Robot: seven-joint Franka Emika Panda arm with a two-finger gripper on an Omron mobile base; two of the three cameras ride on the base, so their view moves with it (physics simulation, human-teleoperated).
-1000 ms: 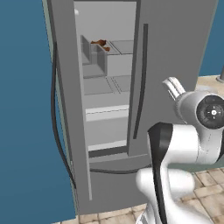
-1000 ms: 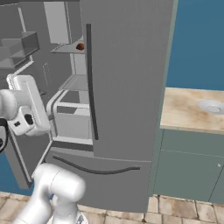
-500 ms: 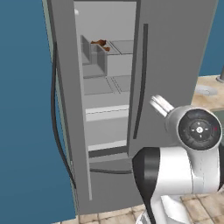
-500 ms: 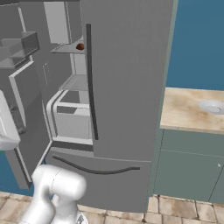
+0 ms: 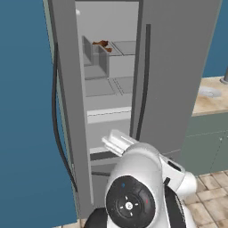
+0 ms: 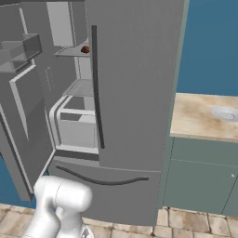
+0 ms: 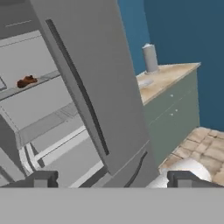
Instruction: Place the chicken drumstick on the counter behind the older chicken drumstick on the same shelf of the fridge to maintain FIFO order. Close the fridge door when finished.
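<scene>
Two-finger gripper (image 7: 111,178): jaws spread wide, nothing held. Small dark-brown chicken drumstick (image 7: 26,81) is seen at 10 o'clock on the pale-grey shelf (image 7: 48,76) of the tall grey fridge (image 6: 135,93), left open for access. Beige marble counter (image 6: 197,116) lies at 3 o'clock.

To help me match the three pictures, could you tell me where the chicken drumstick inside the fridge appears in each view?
Left base view: the drumstick lies on an upper shelf behind a grey bin, upper middle of the picture.
Right base view: it shows as a small brown spot on the upper shelf, just left of the closed door's dark handle.
Hand view: it lies on a shelf at the left edge.
Shared landmark: that dark handle.
</scene>
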